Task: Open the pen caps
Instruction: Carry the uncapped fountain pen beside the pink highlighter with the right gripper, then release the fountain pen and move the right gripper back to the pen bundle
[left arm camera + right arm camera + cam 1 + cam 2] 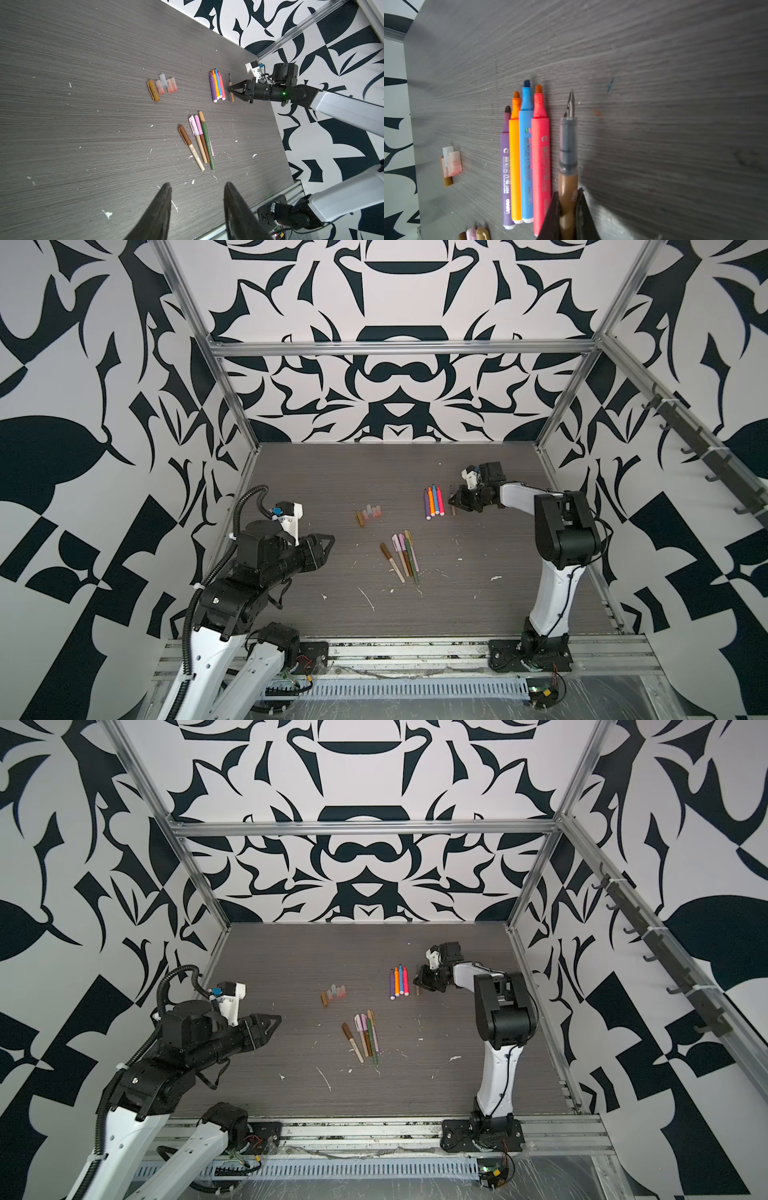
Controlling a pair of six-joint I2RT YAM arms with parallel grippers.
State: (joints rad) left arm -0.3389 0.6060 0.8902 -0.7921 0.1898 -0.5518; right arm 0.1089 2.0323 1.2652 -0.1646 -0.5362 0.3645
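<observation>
Here our right gripper (568, 191) is clamped on a brown pen (568, 178), just beside four uncapped pens (525, 162). Our left gripper (197, 184) hangs empty, jaws apart. Loose pen caps (164, 87) lie mid-table, with the capped pens (199, 139) nearer the arms' bases. Open table (332, 472) runs to the far edge.

Bare tabletop (316, 472) on your left; capped pens (402, 556), markers (433, 502), and right gripper (568, 195) clamping the brown pen (568, 180) crowd center-right.

Brown pen (568, 162) partly behind right gripper (568, 190)
</observation>
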